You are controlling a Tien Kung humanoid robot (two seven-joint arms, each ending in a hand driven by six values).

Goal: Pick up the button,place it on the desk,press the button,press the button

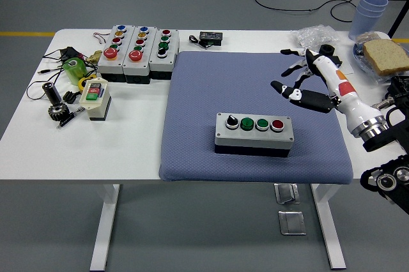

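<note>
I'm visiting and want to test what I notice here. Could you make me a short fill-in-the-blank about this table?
1. The grey button box lies on a ____ mat.
2. The right hand hangs above the mat with its fingers ____, holding nothing.
3. The button at the box's right end is ____.
4. The plate at the table's far right holds a slice of ____.

Missing words: blue; spread; red; bread
</note>
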